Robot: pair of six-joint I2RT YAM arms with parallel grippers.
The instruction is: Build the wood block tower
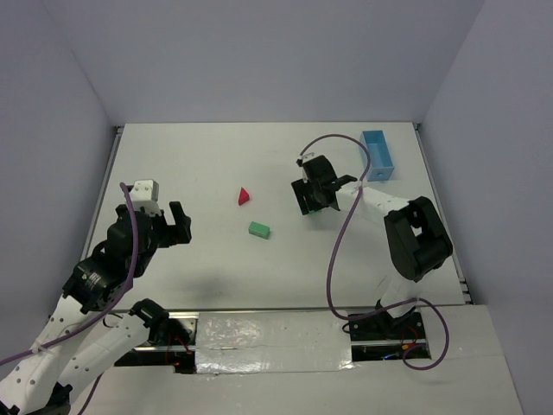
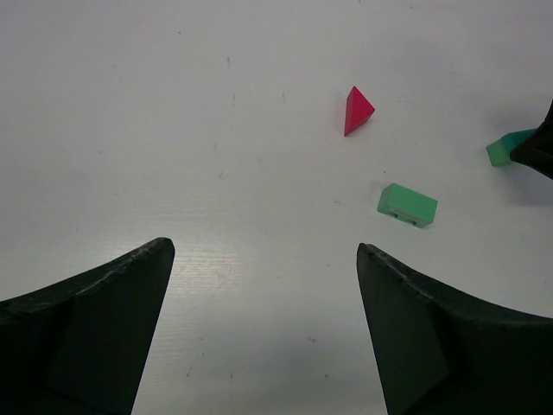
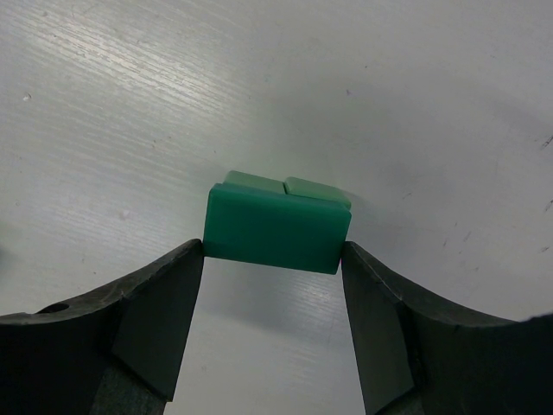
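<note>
My right gripper [image 1: 316, 195] [image 3: 273, 251] is shut on a green rectangular block [image 3: 276, 229], its fingertips pressing on the block's two ends. The block sits over two paler green cubes [image 3: 285, 184] that stand side by side on the table. From the left wrist view only a green corner [image 2: 505, 149] of this stack shows beside the right gripper. A red triangular roof piece [image 1: 244, 196] [image 2: 357, 111] lies mid-table. A loose green block [image 1: 258, 229] [image 2: 407, 205] lies just in front of it. My left gripper [image 1: 177, 226] [image 2: 263, 259] is open and empty, left of both pieces.
A light blue rectangular tray [image 1: 378, 155] stands at the far right of the white table [image 1: 216, 164], behind the right gripper. Grey walls close the table on three sides. A purple cable loops over the right arm.
</note>
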